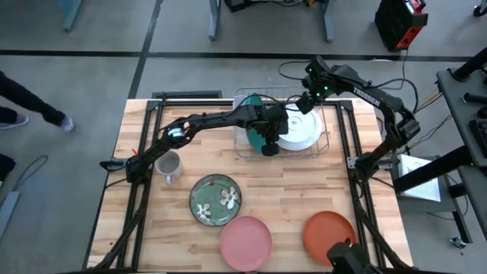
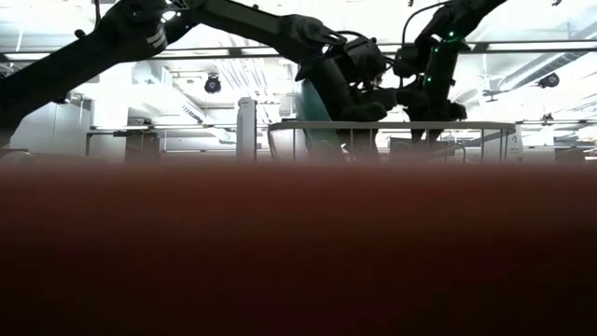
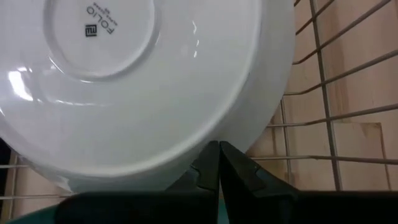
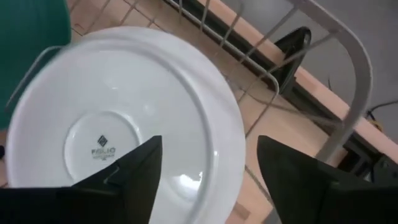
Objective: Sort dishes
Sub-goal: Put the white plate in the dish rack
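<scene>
Table's far edge: white bowl (image 1: pixel 298 129) upside down in rack (image 1: pixel 331 133); left gripper (image 1: pixel 268 148) pinched shut beside it, right gripper (image 1: pixel 306 103) spread open above, likely releasing

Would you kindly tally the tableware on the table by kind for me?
Plates: 4 (teal plate in the rack, green flowered plate, pink plate, orange plate)
Bowls: 1 (white bowl in the rack)
Mugs: 1 (grey mug)
Total: 6
</scene>
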### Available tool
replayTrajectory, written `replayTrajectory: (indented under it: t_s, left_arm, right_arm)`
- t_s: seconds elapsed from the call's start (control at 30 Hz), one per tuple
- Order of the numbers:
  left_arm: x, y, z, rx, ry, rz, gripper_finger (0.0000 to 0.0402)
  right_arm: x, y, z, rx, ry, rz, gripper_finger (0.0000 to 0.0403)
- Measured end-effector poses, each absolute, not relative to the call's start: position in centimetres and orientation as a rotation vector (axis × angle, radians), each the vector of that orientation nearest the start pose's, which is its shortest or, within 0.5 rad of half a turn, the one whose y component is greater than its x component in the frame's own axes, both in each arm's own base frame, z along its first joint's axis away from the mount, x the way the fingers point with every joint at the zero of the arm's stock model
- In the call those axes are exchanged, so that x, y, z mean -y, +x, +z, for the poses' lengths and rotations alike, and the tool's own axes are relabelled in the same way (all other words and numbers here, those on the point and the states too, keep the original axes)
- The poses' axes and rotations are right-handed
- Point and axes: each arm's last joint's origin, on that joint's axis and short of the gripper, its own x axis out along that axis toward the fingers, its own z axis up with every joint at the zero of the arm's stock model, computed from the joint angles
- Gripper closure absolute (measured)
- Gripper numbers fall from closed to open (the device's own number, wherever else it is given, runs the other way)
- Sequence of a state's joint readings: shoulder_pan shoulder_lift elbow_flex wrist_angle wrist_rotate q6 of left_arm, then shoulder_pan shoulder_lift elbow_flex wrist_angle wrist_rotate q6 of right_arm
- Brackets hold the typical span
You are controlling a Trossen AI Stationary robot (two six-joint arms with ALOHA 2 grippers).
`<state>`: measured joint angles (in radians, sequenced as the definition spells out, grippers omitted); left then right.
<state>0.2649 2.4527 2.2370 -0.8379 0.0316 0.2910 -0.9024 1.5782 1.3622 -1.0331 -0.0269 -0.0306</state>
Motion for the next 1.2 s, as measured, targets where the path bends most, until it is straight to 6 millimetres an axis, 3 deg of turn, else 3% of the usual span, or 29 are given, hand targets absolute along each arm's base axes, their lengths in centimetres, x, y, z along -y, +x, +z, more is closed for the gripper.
replayTrajectory:
  t_s: [0.13,0.33,0.43,0.5,0.67,0.93,1.2]
  left_arm:
    - [-13.7,50.7,19.9,-1.049,0.126,0.056,0.0401]
    - [-13.8,50.9,21.1,-1.021,0.157,0.063,0.0401]
    - [-13.8,51.2,21.8,-0.995,0.183,0.063,0.0401]
    - [-13.9,51.4,22.2,-0.968,0.204,0.070,0.0401]
    - [-14.3,51.7,22.3,-0.946,0.256,0.152,0.0401]
    - [-14.4,51.8,21.8,-0.952,0.242,0.155,0.0401]
    - [-14.5,51.7,21.7,-0.973,0.245,0.217,0.0401]
  right_arm:
    - [22.8,18.1,30.4,-1.082,0.557,-0.780,0.0136]
    - [19.1,15.1,33.8,-0.977,0.556,-0.981,0.0135]
    - [17.4,13.2,34.3,-1.010,0.517,-1.173,0.0151]
    - [16.7,12.8,34.2,-0.989,0.532,-1.173,0.0169]
    - [16.4,12.6,32.5,-1.035,0.545,-1.199,0.0238]
    - [17.5,14.4,28.9,-1.180,0.472,-1.385,0.0390]
    - [17.8,14.6,25.4,-1.226,0.499,-1.394,0.0400]
